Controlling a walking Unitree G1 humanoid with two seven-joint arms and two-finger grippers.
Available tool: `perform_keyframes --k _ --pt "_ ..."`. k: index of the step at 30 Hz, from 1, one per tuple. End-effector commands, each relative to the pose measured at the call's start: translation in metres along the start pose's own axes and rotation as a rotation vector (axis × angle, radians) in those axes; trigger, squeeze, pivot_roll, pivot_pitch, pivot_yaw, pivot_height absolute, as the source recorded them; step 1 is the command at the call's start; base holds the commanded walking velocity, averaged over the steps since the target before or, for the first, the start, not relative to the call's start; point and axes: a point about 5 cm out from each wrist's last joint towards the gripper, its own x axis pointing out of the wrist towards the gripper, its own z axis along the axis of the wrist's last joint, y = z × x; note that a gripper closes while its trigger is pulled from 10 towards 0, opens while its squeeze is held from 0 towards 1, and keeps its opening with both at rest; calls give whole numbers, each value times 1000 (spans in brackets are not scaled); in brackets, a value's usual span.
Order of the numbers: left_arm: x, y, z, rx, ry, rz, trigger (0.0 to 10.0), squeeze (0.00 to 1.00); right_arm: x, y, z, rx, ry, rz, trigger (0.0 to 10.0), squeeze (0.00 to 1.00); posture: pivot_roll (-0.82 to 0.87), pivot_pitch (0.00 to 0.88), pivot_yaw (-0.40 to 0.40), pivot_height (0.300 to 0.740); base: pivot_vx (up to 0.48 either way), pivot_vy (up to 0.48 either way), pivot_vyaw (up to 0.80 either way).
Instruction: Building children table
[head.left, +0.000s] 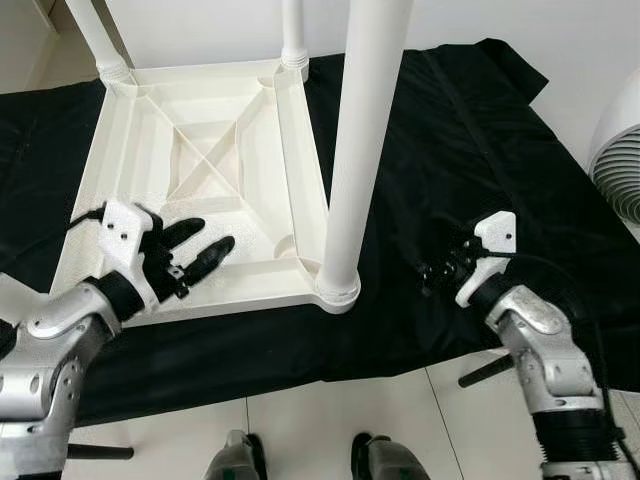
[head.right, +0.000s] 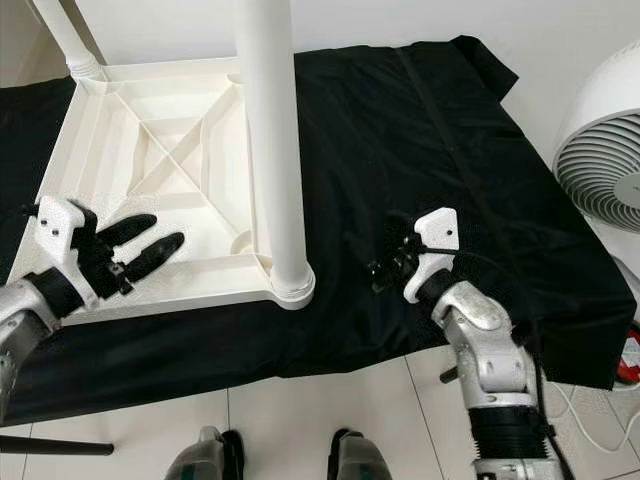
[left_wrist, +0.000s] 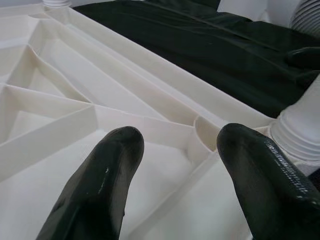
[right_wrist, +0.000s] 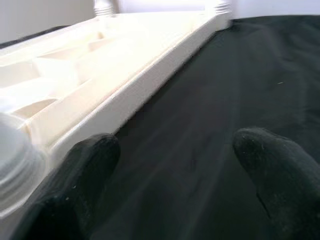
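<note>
We find our left gripper (head.left: 205, 248) spread wide over the upturned white plastic tabletop's (head.left: 200, 150) near-left corner, while our right gripper (head.left: 437, 268), also wide, hovers well apart.

From the head we look steeply down at an upturned tabletop (head.left: 200, 170) on black cloth (head.left: 450, 150) — our own feet sit at the bottom edge. The right eye stands slightly aside of the left, so its frame takes in more of the fan (head.right: 605, 150) at the right. Both eyes share the tabletop, the near-right leg (head.left: 365, 140) and both arms. The left wrist camera sits low and very close, looking between its fingers (left_wrist: 95, 190) across the tabletop's ribs. The right wrist camera skims the cloth — the tabletop's rim (right_wrist: 145, 85) fills its upper left.
</note>
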Motion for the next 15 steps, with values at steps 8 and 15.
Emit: perform_keyframes --k 8,15 --pt "-11 -18 -2 -7 48 -85 10000 0 4 25 1 -16 55 360 10000 0 -13 145 36 740 0 0 0" --pt "-7 -30 -3 -43 29 -80 10000 0 20 35 7 -18 39 499 10000 0 -6 135 28 740 0 0 0"
